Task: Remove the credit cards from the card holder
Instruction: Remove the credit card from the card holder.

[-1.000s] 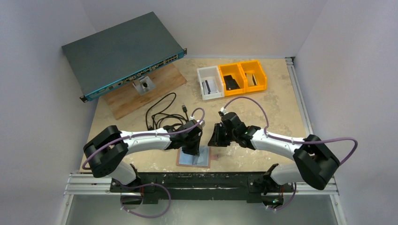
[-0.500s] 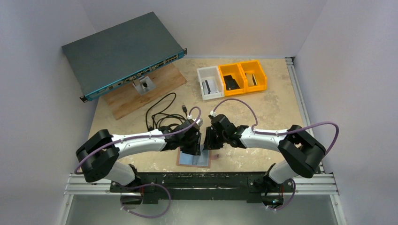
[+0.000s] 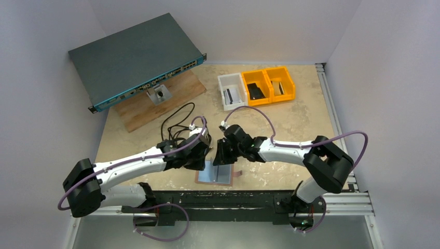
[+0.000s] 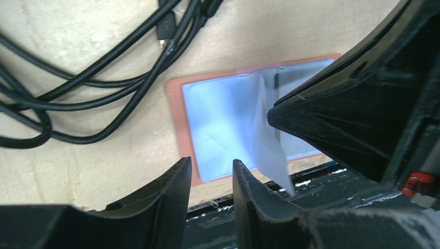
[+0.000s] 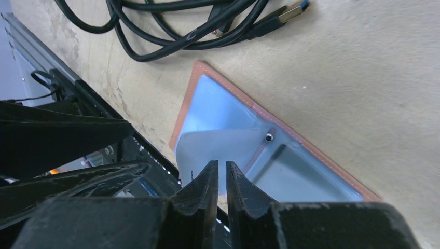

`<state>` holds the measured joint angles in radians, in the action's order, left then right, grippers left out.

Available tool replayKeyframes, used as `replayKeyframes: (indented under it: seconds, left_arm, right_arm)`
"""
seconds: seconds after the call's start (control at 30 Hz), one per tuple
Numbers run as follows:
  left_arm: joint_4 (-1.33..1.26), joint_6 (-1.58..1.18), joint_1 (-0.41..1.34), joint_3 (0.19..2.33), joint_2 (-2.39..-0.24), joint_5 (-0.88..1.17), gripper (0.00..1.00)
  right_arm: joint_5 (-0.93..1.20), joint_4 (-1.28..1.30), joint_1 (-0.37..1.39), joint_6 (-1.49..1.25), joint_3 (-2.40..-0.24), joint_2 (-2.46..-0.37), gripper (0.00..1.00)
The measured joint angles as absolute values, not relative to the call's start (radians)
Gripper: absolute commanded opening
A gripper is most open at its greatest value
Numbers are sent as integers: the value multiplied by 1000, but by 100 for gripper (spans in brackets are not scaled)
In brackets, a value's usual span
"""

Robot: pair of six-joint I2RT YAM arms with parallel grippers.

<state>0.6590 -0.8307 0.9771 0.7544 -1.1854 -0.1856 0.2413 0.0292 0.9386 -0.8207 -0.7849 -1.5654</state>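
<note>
The card holder [image 3: 215, 178] lies open near the table's front edge, with its pink-brown rim [image 4: 176, 119] and pale clear pockets showing. A pale card-sized sheet [image 4: 270, 148] stands up from its middle fold; whether it is one of the credit cards or a pocket leaf I cannot tell. My right gripper [image 3: 222, 157] hangs over the holder [image 5: 290, 136], its fingers [image 5: 222, 164] closed to a thin slit on that sheet. Just left of the holder, my left gripper [image 3: 201, 156] is open [image 4: 211, 161] and empty. A dark patch shows in the right pocket.
A tangle of black cables [image 3: 179, 124] lies just behind the holder. Farther back are a wooden board [image 3: 155, 104] under a network switch [image 3: 135, 57], a white bin [image 3: 232, 92] and orange bins [image 3: 270, 84] with cards in them. The black front rail [image 3: 223, 199] runs just below the holder.
The left gripper has opened and drawn back to the left, off the holder. The right gripper has moved left over the holder, where the pale sheet now stands up at its tips.
</note>
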Motion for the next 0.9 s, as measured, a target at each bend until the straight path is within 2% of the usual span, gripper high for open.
replayKeyframes:
  seconds: [0.33, 0.57, 0.77, 0.9]
  left_arm:
    - [704, -837, 976, 754, -1133, -185, 34]
    - [656, -838, 976, 754, -1178, -132, 34]
    - [593, -821, 992, 763, -1279, -93, 41]
    - [593, -791, 1059, 838, -1380, -106, 43]
  right_arm:
    - [285, 28, 968, -799, -844, -1705, 15]
    - [279, 24, 968, -801, -849, -1705, 18]
    - [204, 65, 941, -824, -789, -1545, 21]
    - [158, 90, 850, -855, -686, -1381, 22]
